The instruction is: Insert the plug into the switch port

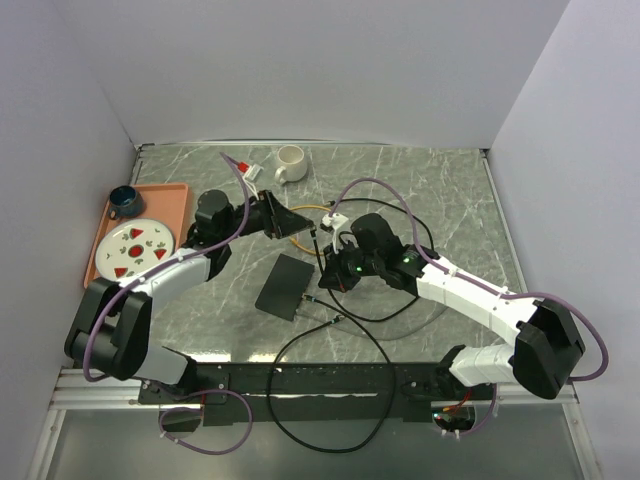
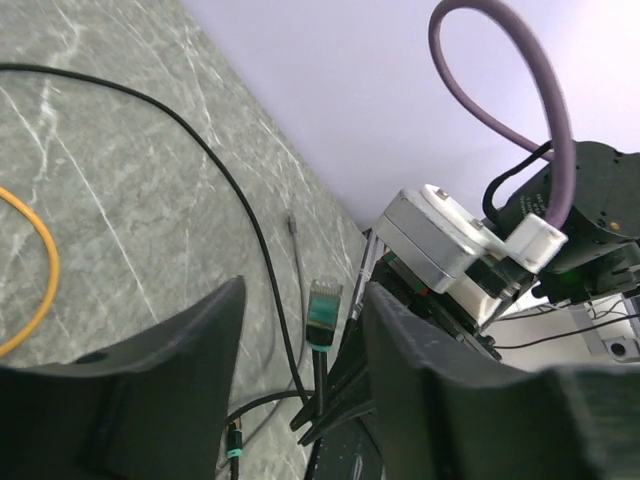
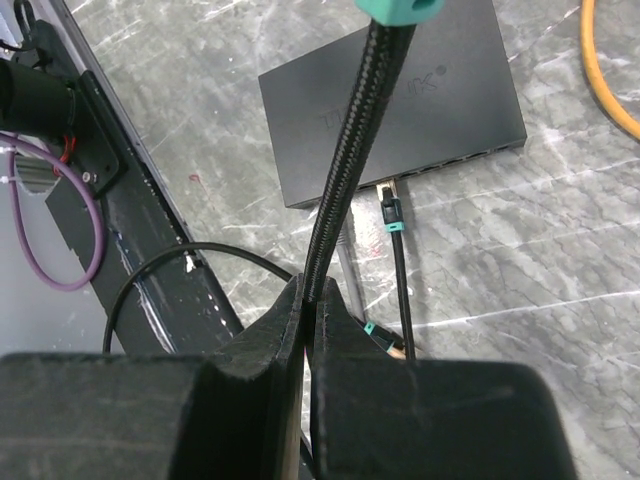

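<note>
The right tool (image 3: 308,300) is clamped on the black braided cable (image 3: 345,150) a little below its teal-booted plug (image 2: 323,312), holding it raised off the surface (image 3: 560,250). The left tool (image 2: 303,300) has its fingers apart, and the plug shows in the gap between them, touching neither. The black switch box (image 3: 440,90) lies flat just beyond the right tool, its port edge (image 3: 460,158) facing that tool and apart from the plug.
</note>
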You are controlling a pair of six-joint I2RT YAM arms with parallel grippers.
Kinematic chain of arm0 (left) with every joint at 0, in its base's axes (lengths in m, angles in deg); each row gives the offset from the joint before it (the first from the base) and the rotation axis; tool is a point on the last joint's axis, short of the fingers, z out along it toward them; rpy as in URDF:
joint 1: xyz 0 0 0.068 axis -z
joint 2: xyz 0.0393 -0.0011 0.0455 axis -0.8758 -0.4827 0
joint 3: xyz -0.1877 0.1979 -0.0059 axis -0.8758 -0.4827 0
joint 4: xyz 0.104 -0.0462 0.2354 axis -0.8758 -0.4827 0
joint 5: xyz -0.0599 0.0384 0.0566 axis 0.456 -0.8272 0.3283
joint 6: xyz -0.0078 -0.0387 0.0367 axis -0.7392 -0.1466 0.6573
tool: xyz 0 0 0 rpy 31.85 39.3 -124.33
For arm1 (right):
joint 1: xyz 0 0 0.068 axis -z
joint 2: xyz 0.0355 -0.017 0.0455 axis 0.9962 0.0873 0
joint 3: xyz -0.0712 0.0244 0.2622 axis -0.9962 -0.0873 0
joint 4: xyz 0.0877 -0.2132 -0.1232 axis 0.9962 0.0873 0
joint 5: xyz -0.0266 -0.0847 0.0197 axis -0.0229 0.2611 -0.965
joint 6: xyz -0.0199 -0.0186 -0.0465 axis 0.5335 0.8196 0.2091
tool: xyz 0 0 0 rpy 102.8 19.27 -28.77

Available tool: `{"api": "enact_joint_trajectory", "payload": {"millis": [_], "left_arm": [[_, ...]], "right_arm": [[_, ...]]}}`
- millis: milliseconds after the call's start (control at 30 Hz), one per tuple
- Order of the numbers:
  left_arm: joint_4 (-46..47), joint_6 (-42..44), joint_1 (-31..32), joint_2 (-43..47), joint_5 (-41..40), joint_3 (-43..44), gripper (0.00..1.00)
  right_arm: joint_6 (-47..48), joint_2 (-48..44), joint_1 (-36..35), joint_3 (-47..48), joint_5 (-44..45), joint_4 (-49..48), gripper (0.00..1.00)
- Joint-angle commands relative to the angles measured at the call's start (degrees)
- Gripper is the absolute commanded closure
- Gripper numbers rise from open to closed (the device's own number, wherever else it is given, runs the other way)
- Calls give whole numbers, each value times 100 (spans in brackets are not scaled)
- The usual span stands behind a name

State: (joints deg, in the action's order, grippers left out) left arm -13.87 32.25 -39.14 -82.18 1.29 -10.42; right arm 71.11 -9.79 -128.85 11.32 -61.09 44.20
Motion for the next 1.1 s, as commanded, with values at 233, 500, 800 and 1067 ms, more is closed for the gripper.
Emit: {"api": "enact_joint_trajectory", "payload": {"millis": [233,500,800,1067], "left_arm": [[102,260,235,-189,-44,468,78],[-416,549,235,136,-501,424,99],[-514,708,235,461,-756,248,99],[127,541,235,628,-458,-182,99]], "right_arm": [[-129,51,-132,246,-77,-276,100],[-155,112,-150,316,98,-171,78],[-5,-256,-79,290,99,-275,18],[-873,-888,1069,-464,-1526,-1949,16]]}}
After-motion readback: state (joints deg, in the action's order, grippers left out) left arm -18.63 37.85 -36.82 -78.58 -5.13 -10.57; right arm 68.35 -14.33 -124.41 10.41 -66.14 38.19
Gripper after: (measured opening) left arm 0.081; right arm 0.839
